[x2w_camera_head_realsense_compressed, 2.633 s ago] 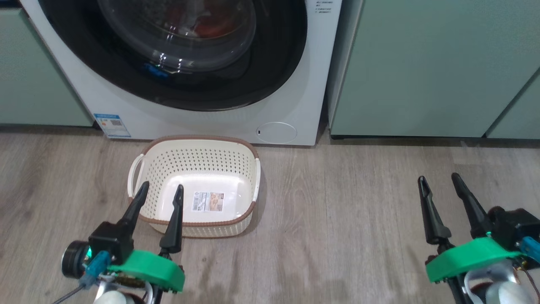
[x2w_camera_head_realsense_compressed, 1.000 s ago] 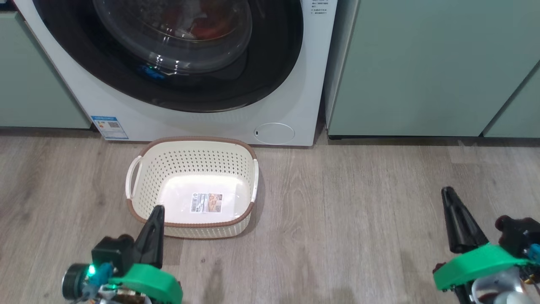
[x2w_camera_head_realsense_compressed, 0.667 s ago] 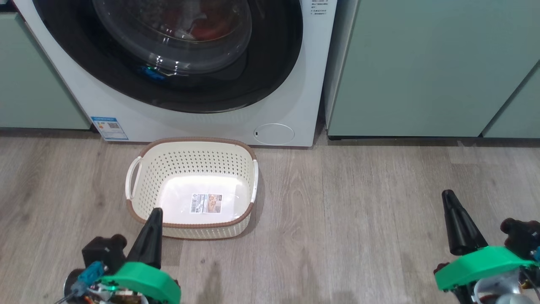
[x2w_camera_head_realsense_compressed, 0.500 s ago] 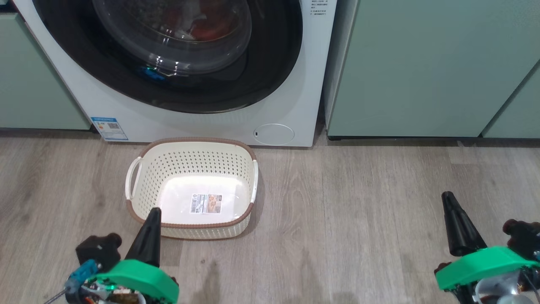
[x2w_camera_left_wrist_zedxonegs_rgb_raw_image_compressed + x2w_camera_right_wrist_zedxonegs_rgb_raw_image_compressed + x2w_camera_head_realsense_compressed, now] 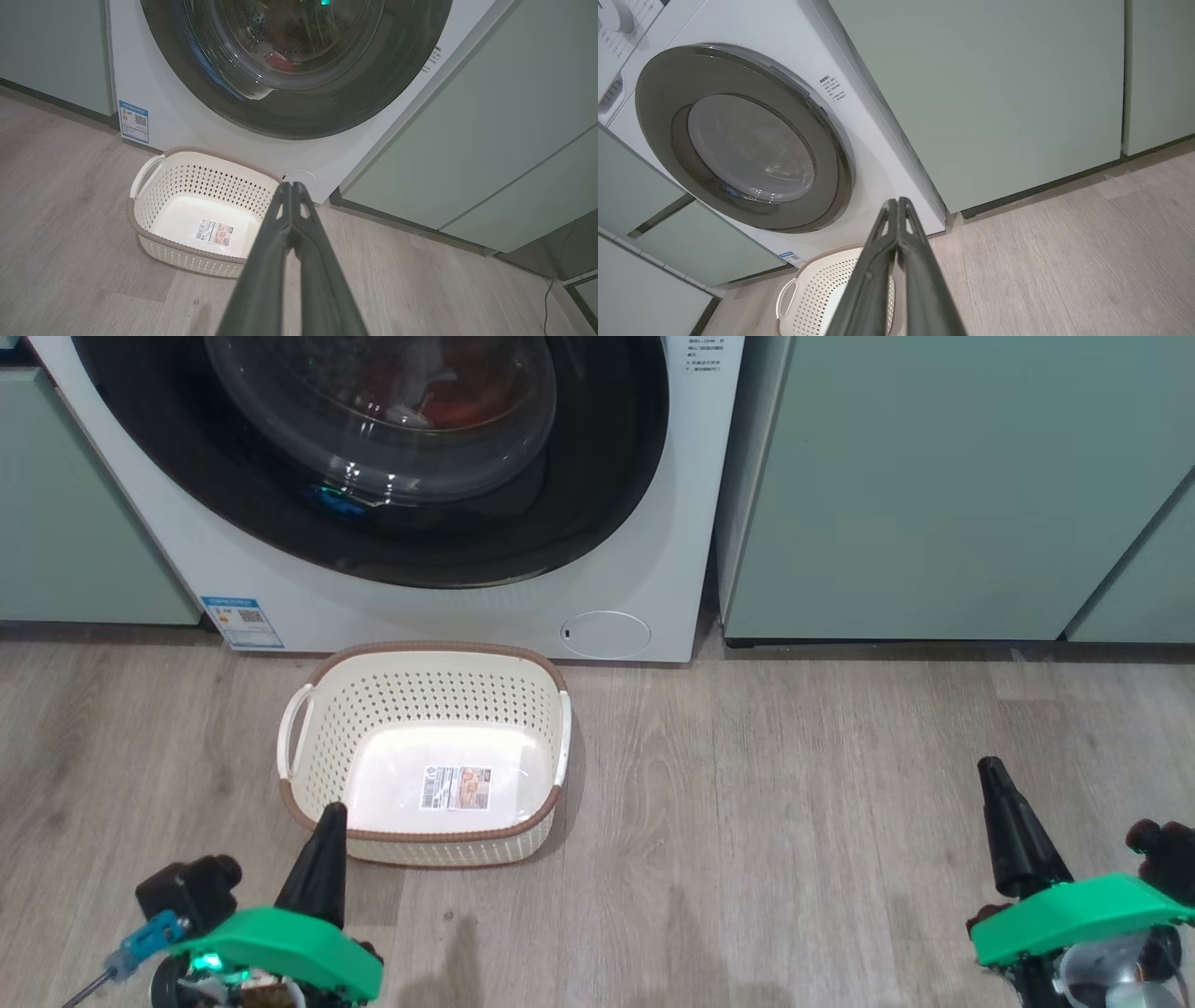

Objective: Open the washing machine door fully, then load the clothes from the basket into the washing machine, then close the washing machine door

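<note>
My left fingers [image 5: 322, 859] and right fingers [image 5: 1013, 840] have clenched shut, empty, back at lower corners. Noted: washing machine door [image 5: 597, 476] closed, clothes [image 5: 457, 406] behind its glass at upper centre, basket [image 5: 425, 649] empty. Task looks done.

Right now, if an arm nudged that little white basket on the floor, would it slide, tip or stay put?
It would probably slide easily: the basket is empty, thin perforated plastic, so likely light, and the wood-look floor seems smooth. Tipping looks unlikely, since it sits low and wide. It might flex if squeezed.
</note>
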Motion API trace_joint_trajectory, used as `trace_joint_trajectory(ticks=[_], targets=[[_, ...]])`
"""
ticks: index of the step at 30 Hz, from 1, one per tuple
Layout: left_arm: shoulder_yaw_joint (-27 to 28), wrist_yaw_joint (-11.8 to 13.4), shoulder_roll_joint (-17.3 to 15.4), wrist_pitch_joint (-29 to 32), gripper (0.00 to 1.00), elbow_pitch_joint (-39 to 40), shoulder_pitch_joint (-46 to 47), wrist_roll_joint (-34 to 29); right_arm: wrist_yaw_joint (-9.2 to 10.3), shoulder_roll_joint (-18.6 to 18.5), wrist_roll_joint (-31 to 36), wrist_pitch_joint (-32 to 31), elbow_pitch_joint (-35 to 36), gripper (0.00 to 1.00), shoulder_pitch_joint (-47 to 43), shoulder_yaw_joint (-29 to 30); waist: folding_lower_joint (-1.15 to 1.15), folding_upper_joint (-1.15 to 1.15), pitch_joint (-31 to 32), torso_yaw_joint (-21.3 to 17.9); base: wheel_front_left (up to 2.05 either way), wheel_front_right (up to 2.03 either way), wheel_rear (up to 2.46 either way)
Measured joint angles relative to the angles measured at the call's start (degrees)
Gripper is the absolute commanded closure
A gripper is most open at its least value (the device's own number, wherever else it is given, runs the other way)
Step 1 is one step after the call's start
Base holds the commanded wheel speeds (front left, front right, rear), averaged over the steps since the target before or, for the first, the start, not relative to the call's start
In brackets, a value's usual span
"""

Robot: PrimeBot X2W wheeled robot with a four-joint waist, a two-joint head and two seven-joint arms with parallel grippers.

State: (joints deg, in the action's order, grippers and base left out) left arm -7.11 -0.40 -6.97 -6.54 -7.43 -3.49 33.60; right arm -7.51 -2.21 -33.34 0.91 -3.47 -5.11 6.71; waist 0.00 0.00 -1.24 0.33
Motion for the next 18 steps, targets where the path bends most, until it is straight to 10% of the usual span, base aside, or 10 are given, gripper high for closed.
trace_joint_trajectory(ticks=[18], targets=[[1.88, -1.05, 0.68, 2.02, 1.00, -1.44, 1.24, 11.70, 0.01, -0.01, -11.56, -1.25, -2.49, 1.00, 1.39, 0.00, 0.00, 0.00, 0.21, -0.07, 0.00, 0.00, 0.00]])
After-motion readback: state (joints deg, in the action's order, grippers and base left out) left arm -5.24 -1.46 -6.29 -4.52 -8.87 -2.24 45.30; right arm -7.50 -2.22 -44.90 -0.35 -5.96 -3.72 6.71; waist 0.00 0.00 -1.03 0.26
